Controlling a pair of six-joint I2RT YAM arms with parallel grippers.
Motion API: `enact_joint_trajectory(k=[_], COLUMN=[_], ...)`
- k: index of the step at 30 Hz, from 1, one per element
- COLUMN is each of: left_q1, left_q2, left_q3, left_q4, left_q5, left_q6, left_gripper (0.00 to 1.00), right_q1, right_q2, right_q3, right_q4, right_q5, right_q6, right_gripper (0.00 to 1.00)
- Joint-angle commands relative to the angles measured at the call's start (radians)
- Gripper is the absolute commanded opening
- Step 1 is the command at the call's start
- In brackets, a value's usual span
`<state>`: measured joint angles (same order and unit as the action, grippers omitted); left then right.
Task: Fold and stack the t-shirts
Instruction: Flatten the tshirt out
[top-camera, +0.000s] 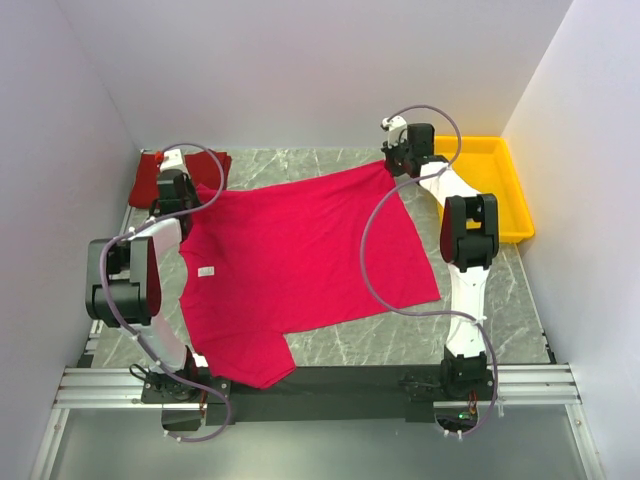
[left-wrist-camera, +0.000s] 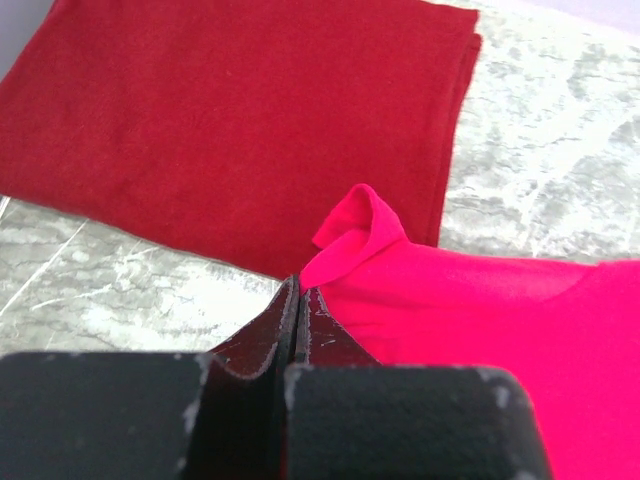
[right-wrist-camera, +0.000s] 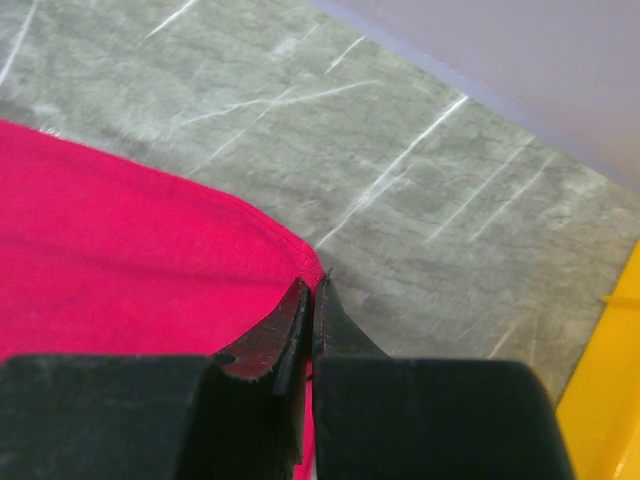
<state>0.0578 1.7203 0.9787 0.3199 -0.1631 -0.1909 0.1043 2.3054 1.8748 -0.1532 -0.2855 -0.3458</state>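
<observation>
1. The crimson shirt (top-camera: 300, 250) lies opened out flat over the middle of the table (top-camera: 400, 340). One sleeve (top-camera: 250, 360) reaches past the near edge, and the white label (top-camera: 207, 271) shows toward the left edge.
2. No fold is made in this shirt yet, so by my reading most of the task is left: folding it, then stacking it.
3. The left hand (left-wrist-camera: 300, 290) is at the shirt's far-left corner. Its jaws are pressed together with a pinch of crimson cloth coming out at the tips, and a small flap curls up just beyond them.
4. The right hand (right-wrist-camera: 312, 290) is at the shirt's far-right corner. Its jaws are closed tight on the hem, with bare table beyond.
5. With both far corners pinched, the step in hand looks like the first fold, bringing the far edge toward the near edge.
6. The dark shirt (left-wrist-camera: 230, 120) lies in the far-left corner of the table as a flat folded rectangle, so that half seems done. It looks like the base for the stack.
7. The yellow tray (top-camera: 480, 185) sits at the far-right corner and holds nothing that I can see.
8. Hard to tell:
   - From above, the left arm covers part of the dark shirt and the crimson shirt's left edge.
   - The other sleeve cannot be made out.
   - How much cloth each hand has between its jaws is hidden by the fingers.
</observation>
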Motion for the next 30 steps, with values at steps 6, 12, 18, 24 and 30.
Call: enact_joint_trajectory(k=[6, 12, 18, 24, 30], left_q1=[0.011, 0.034, 0.089, 0.12, 0.132], left_q2=[-0.093, -0.134, -0.185, -0.209, -0.215], left_q3=[-0.044, -0.087, -0.139, -0.161, -0.173], left_q4=[0.081, 0.085, 0.11, 0.111, 0.093], left_q5=[0.102, 0.135, 0.218, 0.358, 0.41], left_q6=[0.053, 0.084, 0.106, 0.148, 0.171], left_gripper=[0.01, 0.01, 0.01, 0.01, 0.01], right_q1=[-0.023, -0.049, -0.071, -0.074, -0.074], right_q2=[-0.101, -0.106, -0.095, -0.093, -0.1], right_q3=[-0.052, -0.049, -0.036, -0.037, -0.057], right_q4=[0.064, 0.079, 0.066, 0.052, 0.044], right_q5=[-0.144, -0.187, -0.193, -0.204, -0.23], right_q6=[-0.016, -0.01, -0.03, -0.047, -0.055], right_gripper=[0.0, 0.0, 0.0, 0.0, 0.0])
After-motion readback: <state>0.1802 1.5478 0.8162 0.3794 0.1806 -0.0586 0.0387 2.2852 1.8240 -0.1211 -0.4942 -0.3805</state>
